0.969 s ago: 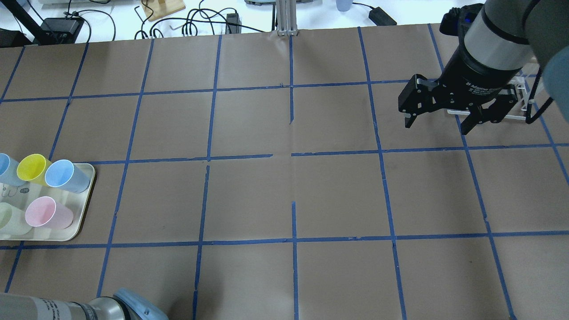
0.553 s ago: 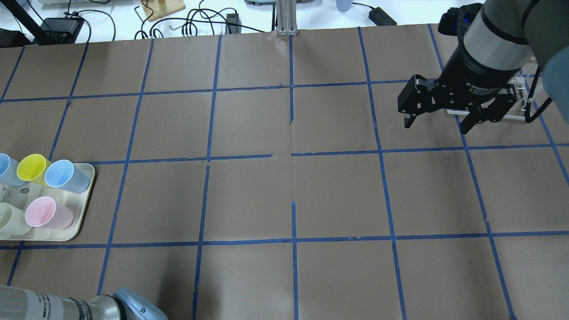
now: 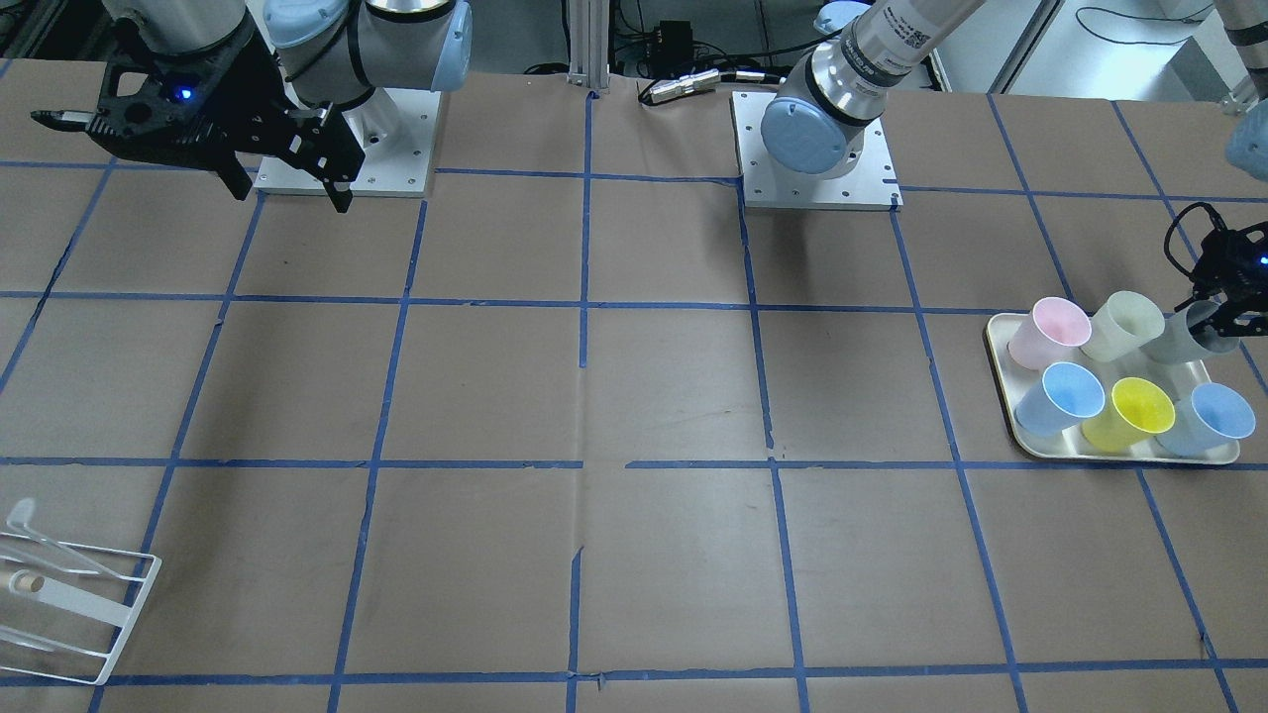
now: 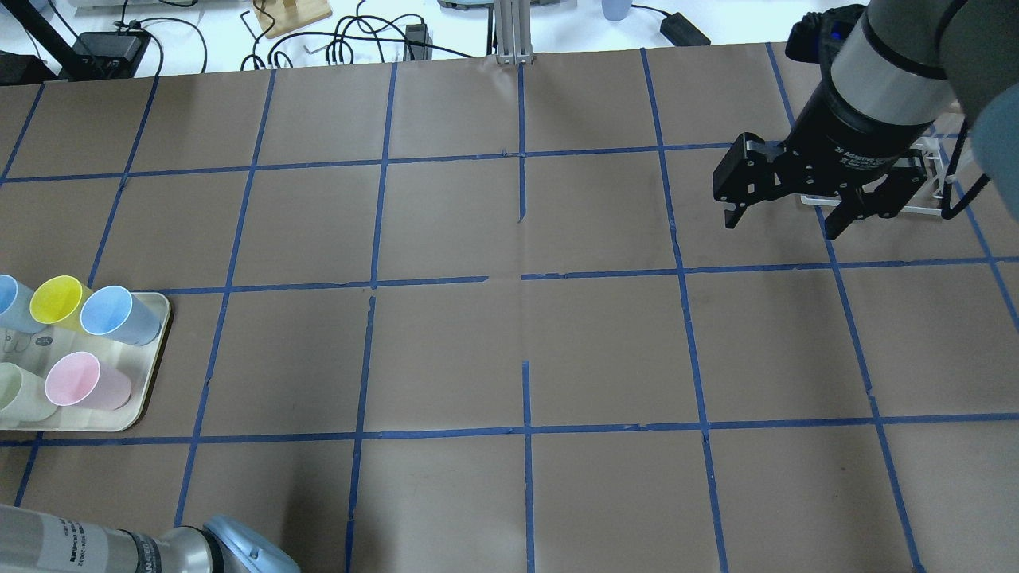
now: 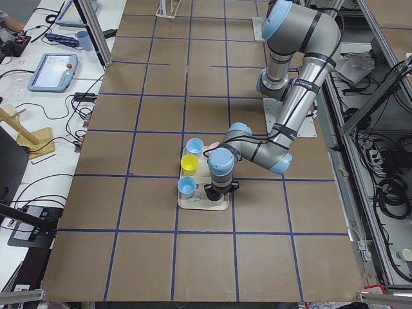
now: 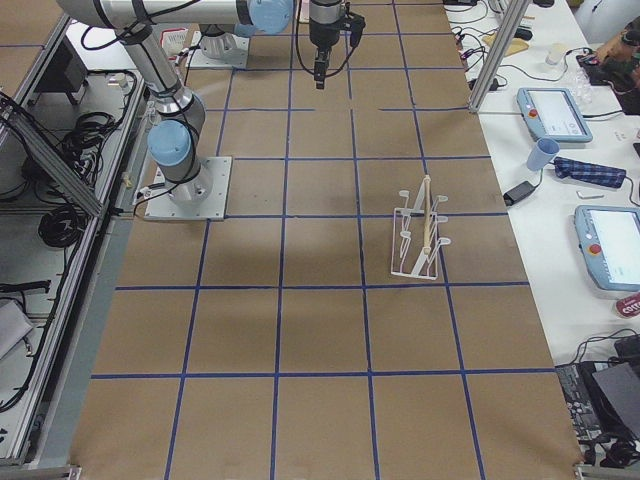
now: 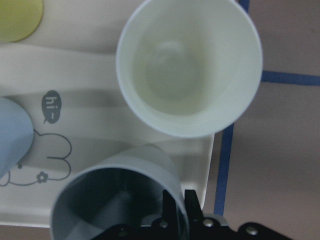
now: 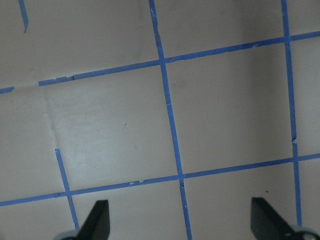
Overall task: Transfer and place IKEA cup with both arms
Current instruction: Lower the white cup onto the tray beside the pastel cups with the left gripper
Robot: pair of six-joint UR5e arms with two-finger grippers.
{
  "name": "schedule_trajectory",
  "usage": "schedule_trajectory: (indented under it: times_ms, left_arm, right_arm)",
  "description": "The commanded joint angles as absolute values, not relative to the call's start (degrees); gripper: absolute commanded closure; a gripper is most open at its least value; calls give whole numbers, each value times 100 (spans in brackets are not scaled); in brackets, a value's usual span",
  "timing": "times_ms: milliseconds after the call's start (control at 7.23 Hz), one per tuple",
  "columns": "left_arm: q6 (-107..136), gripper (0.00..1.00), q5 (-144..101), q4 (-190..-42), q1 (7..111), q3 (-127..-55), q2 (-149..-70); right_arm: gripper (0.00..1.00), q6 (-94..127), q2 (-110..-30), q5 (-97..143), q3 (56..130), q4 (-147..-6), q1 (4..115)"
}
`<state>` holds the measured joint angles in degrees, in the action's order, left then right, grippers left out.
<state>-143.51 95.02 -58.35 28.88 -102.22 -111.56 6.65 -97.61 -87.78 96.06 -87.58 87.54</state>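
Observation:
The IKEA cup (image 3: 1181,339), pale grey-white, leans at the back corner of the cream tray (image 3: 1109,458). In the left wrist view the IKEA cup (image 7: 100,200) is close below the camera. My left gripper (image 3: 1226,309) is just opening around its rim wall, one finger inside and one outside. The cup is off the left edge of the overhead view. My right gripper (image 4: 780,229) hangs open and empty above the table's far right side; it also shows in the front view (image 3: 292,196) and its wrist view (image 8: 184,222).
The tray (image 4: 151,374) also holds a pale cream cup (image 3: 1121,325), a pink cup (image 3: 1048,332), a yellow cup (image 3: 1129,411) and two light blue cups (image 3: 1062,398). A white wire rack (image 6: 420,235) stands in front of the right gripper.
My left arm's elbow at the bottom of the overhead view has slid slightly left. The cream cup at the frame's edge has shifted a little. The right gripper has barely moved.

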Motion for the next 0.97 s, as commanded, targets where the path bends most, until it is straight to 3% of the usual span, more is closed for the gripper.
schedule_trajectory:
  times_ms: [0, 830]
  left_arm:
    - [-13758, 0, 9589, -5906, 2909, -10178, -11031]
    - [-12107, 0, 9809, -7020, 2979, -10178, -10171]
  right_arm:
    - [0, 659, -9765, -8780, 9606, -8771, 8754]
    - [0, 580, -9747, -8798, 9598, -8780, 8754]
